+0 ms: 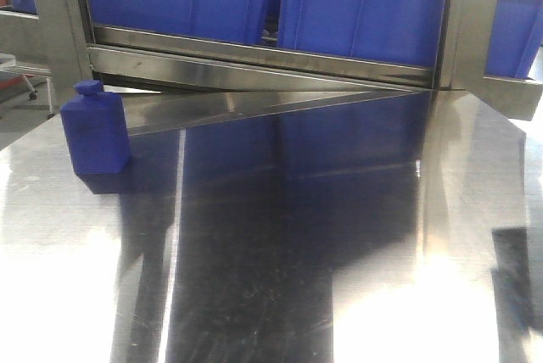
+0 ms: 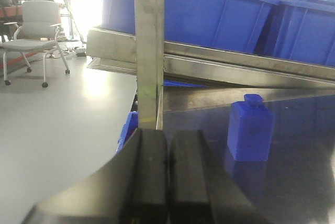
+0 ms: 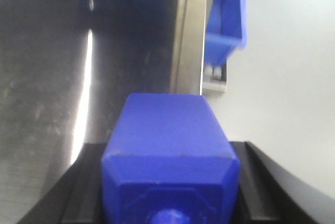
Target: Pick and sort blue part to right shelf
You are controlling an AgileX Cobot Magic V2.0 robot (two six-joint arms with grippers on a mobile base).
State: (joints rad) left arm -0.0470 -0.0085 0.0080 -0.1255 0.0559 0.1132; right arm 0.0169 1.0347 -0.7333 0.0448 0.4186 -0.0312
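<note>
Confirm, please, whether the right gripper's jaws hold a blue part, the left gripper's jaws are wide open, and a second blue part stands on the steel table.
Not quite: the left wrist view shows the left gripper with jaws shut, empty. The right gripper holds a blue part, and the second blue part stands on the steel table.

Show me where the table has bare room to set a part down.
Bare steel runs from the standing part at the far left of the table across to its right edge, and forward from the shelf. Crowded only at that left corner and inside the shelf, packed with bins. The right gripper grips another part.
</note>
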